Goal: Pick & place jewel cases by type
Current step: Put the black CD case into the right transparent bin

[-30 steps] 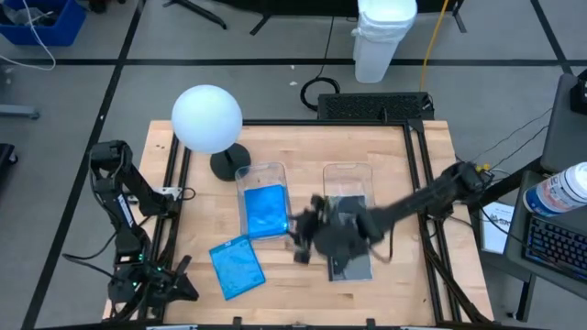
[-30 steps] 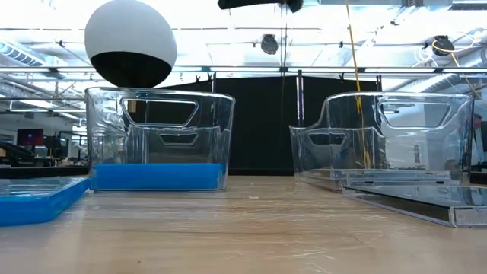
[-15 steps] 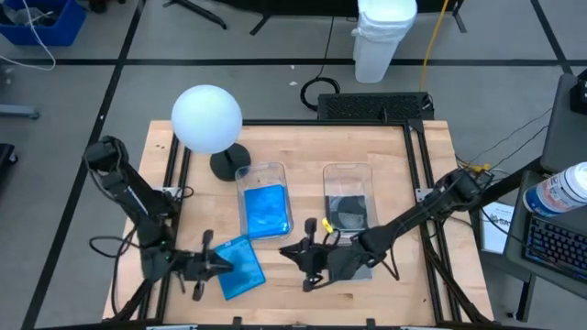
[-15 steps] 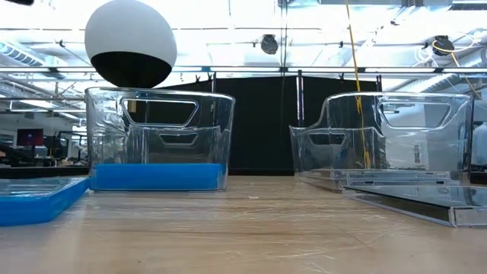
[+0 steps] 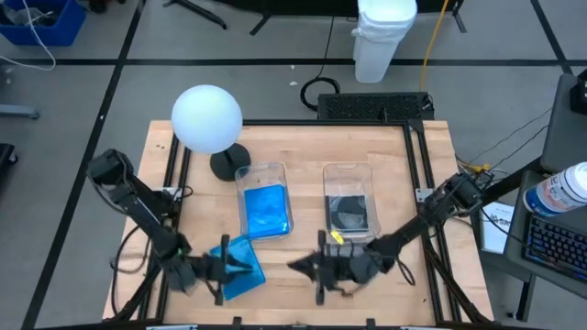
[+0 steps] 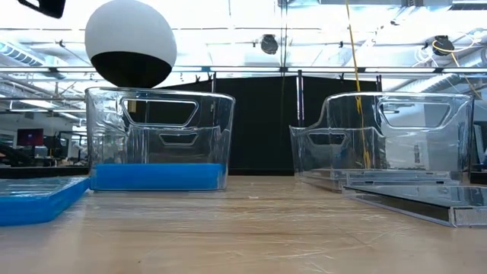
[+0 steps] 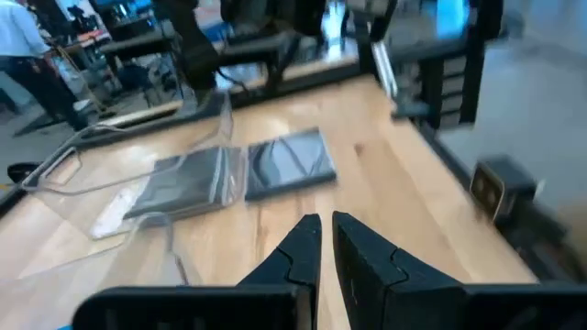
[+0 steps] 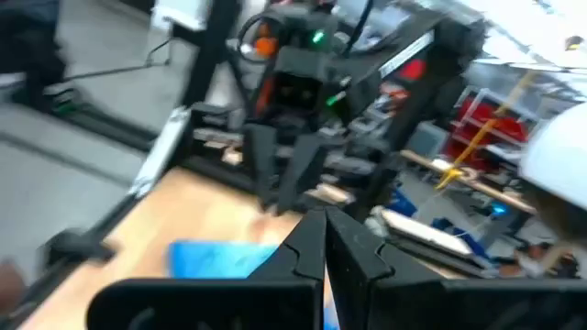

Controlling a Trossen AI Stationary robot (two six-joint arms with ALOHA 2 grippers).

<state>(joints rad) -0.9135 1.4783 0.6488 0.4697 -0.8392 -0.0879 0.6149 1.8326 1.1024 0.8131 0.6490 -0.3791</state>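
A translucent blue jewel case (image 5: 243, 269) lies flat on the table near its front left; its edge shows in the low view (image 6: 34, 199). My left gripper (image 5: 223, 267) hovers over it, shut and empty (image 7: 321, 225), pointing toward the table's right. A dark jewel case (image 7: 289, 165) lies flat in front of the right clear bin (image 5: 348, 206). My right gripper (image 5: 303, 266) is shut and empty (image 8: 323, 220), level above the table's near middle, pointing at the left arm. The left clear bin (image 5: 264, 209) holds a blue case (image 6: 158, 176).
A white globe lamp (image 5: 207, 119) on a dark foot stands at the table's far left. The two clear bins stand side by side mid-table. The right arm slants across the near right part of the table, over the dark case there. Bare wood lies between the grippers.
My left arm has swung from the table's near left corner toward the right, and its gripper now hangs over the blue case. My right gripper has drawn back from in front of the right bin toward the near edge, levelling out. No case has moved.
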